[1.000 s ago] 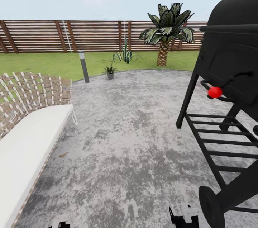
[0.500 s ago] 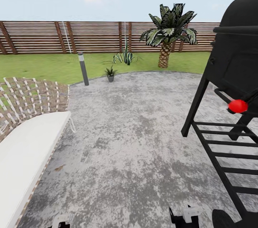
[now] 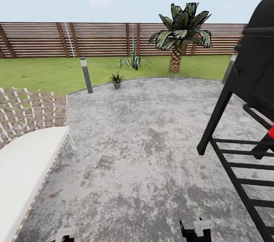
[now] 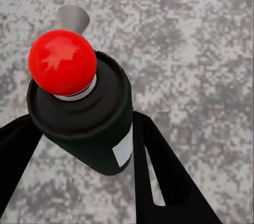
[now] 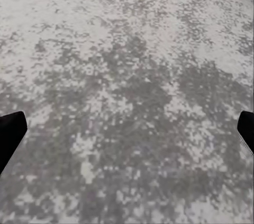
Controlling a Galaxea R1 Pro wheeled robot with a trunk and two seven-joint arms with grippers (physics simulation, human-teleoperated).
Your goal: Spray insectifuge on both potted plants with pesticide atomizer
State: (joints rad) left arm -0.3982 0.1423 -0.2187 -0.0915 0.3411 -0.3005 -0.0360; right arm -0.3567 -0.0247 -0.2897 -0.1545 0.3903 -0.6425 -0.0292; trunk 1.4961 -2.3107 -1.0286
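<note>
Pesticide atomizer [image 4: 90,123]: clamped in my left gripper [image 4: 84,150] above patio [image 3: 144,150]. Right gripper [image 5: 127,129]: spread wide, empty. Potted plant [image 3: 117,80]: patio's far edge, beside bollard lamp [image 3: 86,75].

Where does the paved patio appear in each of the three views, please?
Head view: the patio spreads from the lawn edge to the bottom, between the chair and the grill.
Left wrist view: background behind the pesticide atomizer, patio.
Right wrist view: patio beneath the open right end effector.
Shared landmark: that right end effector, at the head view's bottom edge.
</note>
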